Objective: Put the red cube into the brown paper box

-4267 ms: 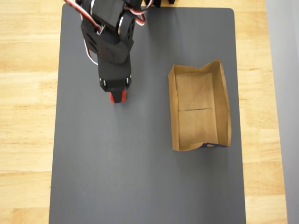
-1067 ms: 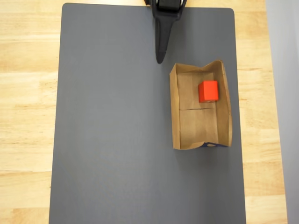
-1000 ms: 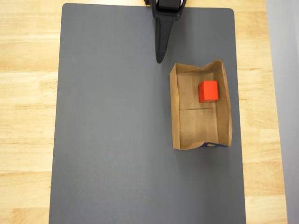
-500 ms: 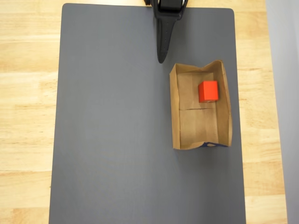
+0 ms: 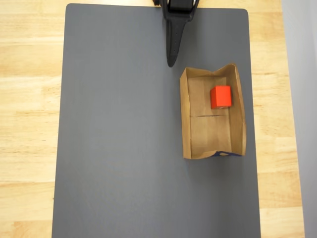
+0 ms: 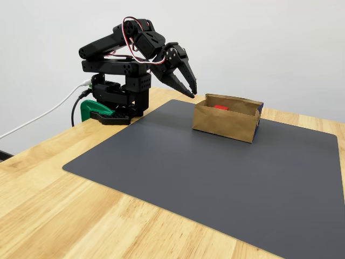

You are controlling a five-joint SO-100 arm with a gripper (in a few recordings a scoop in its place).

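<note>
Overhead and fixed views of the desk (image 5: 29, 99) with its dark grey mat (image 5: 124, 148). The tool (image 6: 190, 90) is raised above the mat's far edge, folded back near the arm's base (image 6: 116, 102); in the fixed view its two black fingers (image 6: 179, 81) are shut with nothing between them. In the overhead view the tool (image 5: 171, 62) appears as one dark tapering shape pointing down the picture. The brown paper box (image 5: 185, 119) lies on the mat just beyond the tool's tip and to its right in the overhead view, not touching it. The red cube (image 5: 221, 97) rests on the box floor in the half nearer the tool, close to the wall away from it; in the fixed view its red top (image 6: 220, 107) shows just above the box wall (image 6: 223, 123).
</note>
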